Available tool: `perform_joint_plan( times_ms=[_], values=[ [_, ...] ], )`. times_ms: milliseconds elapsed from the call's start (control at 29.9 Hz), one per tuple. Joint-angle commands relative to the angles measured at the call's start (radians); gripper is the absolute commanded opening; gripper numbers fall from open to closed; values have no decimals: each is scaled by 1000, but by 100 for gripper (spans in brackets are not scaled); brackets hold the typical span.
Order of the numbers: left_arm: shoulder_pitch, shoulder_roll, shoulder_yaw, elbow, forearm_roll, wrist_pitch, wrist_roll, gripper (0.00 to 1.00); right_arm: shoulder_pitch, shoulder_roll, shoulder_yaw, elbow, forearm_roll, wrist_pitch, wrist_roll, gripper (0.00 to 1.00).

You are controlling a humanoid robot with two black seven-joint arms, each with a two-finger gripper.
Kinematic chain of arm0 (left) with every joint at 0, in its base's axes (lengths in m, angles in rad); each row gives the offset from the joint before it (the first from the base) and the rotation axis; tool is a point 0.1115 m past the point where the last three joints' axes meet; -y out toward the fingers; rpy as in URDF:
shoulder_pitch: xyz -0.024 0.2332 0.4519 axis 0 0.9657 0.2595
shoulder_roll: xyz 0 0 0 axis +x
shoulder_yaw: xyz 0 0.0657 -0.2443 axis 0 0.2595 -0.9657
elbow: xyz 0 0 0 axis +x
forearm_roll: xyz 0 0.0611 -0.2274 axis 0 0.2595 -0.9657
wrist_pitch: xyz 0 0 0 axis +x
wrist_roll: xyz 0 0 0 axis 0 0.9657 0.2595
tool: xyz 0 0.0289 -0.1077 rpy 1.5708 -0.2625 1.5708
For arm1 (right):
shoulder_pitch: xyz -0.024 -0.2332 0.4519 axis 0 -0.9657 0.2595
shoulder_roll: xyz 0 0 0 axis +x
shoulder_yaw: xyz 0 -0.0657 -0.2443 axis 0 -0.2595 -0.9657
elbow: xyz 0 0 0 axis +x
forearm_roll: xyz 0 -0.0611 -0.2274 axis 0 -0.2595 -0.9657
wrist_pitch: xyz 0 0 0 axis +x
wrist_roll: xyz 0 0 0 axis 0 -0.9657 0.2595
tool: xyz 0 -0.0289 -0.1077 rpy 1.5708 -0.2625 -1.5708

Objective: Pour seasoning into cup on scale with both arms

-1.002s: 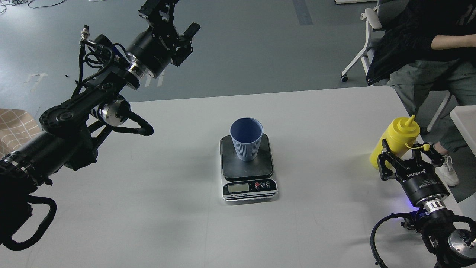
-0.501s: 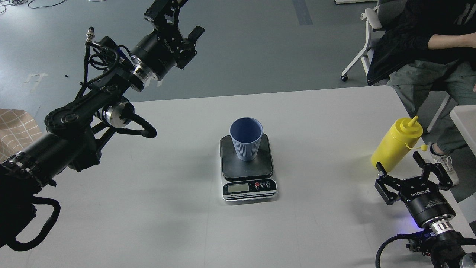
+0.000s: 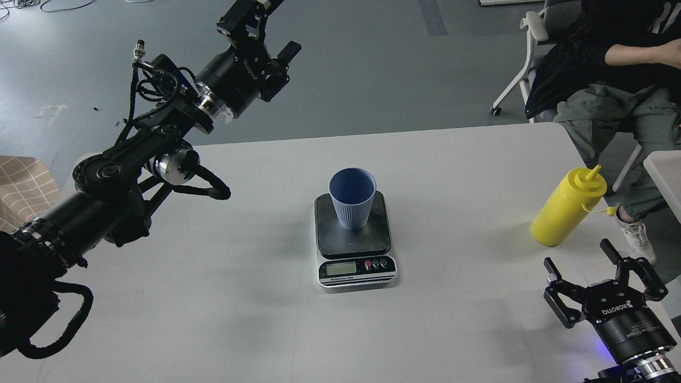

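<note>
The light blue ribbed cup (image 3: 351,199) stands upright on the dark platform of the scale (image 3: 353,242) at the middle of the table. The yellow squeeze bottle (image 3: 564,210) stands upright near the table's right edge, its tip cover hanging to the right. My right gripper (image 3: 579,254) is open and empty, just in front of the bottle and apart from it. My left gripper (image 3: 270,27) is raised high at the far left, beyond the table's back edge. It looks open and empty, with one finger partly cut off by the frame's top.
The white table (image 3: 239,298) carries only the scale and bottle. A seated person (image 3: 612,90) on a white chair (image 3: 524,48) is at the back right. A second white surface (image 3: 665,175) is at the right edge. A tan checked item (image 3: 24,186) is at the left.
My right gripper has let go of the bottle and drawn back toward the table's near edge. The bottle stands alone. My left arm has drifted slightly to the right.
</note>
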Motion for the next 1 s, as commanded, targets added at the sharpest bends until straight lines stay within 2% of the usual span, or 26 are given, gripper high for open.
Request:
perform_joint_plan(
  times_ms=[0,301,501,869,969],
  values=[
    [1,-3,-1,0,1,0,0,98,-36,-21,18,52,3,0,0,98],
    [0,-3,-6,-2,-1,0,0,98,-101,-93,144,185,-3,0,0,99],
    [0,1,-9,-6,-2,0,0,98,-101,-111,223,206,-4,0,0,99],
    [0,3,-9,-11,-4,0,0,98,-91,-122,257,273,-4,0,0,99],
    [0,9,-9,-14,-4,0,0,98,-29,-171,325,273,2,0,0,98]
  ],
)
